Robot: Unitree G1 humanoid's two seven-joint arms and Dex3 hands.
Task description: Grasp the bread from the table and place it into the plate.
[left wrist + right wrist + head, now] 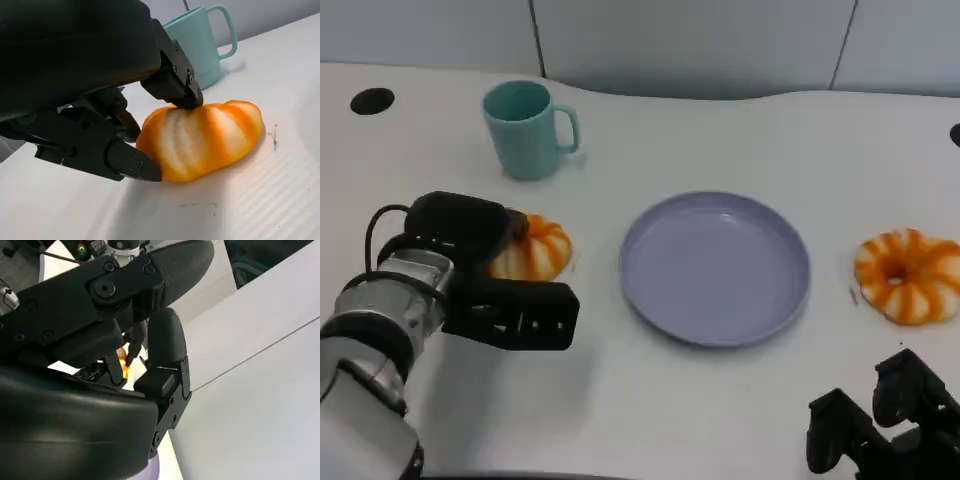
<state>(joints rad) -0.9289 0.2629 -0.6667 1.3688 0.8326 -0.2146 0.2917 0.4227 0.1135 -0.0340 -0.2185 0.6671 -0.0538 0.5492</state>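
An orange-and-white striped bread [535, 250] lies on the white table left of the lavender plate [650, 300]. My left hand [470, 270] is wrapped over its left side. In the left wrist view one fingertip presses the top of the bread [200, 137] and another finger of that hand [100, 100] touches its lower edge, with the bread still resting on the table. My right hand [890, 425] hovers above the table near its front right edge, holding nothing, its fingers [165, 365] apart.
A second striped ring-shaped bread [910, 275] lies right of the plate. A teal mug [525, 128] stands behind the left hand, close to the bread [200, 40]. A black hole [372, 100] marks the far left of the table.
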